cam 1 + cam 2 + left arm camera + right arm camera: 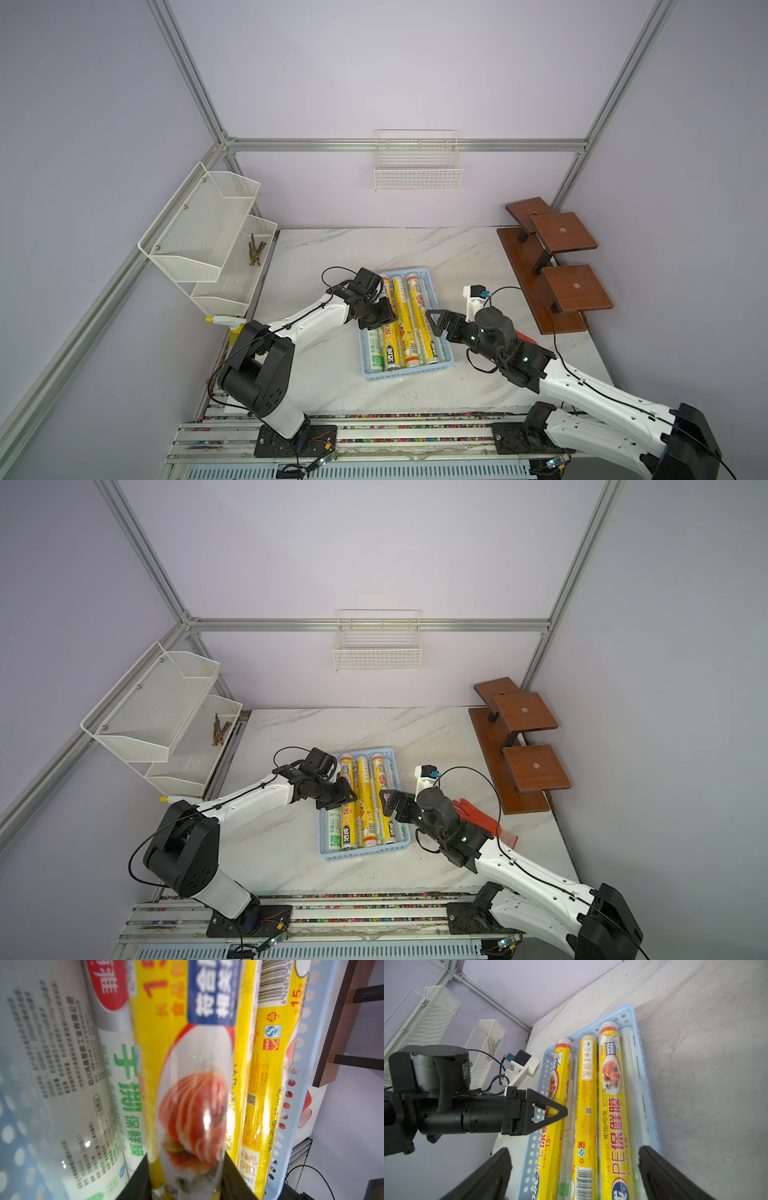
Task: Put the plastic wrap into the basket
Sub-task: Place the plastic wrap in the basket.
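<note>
In both top views, the basket [405, 376] [361, 856] is seen filled with rolls [401, 307] [365, 787] laid side by side along its length. The left gripper [384, 318] [347, 796] is lowered over the basket's left half. The right gripper [435, 324] [388, 802] is held above the basket's right edge. A glove [486, 818] is seen near the basket's right side.

In the left wrist view, a yellow roll [193, 1095] is clamped between the fingers [137, 1180], inside the basket beside the other rolls. Whether it rests on them cannot be told.

In the right wrist view, the right gripper [575, 1150] is spread wide over the basket and nothing is held. The left gripper [558, 1112] is closed on the yellow roll nearest the basket's left wall.
</note>
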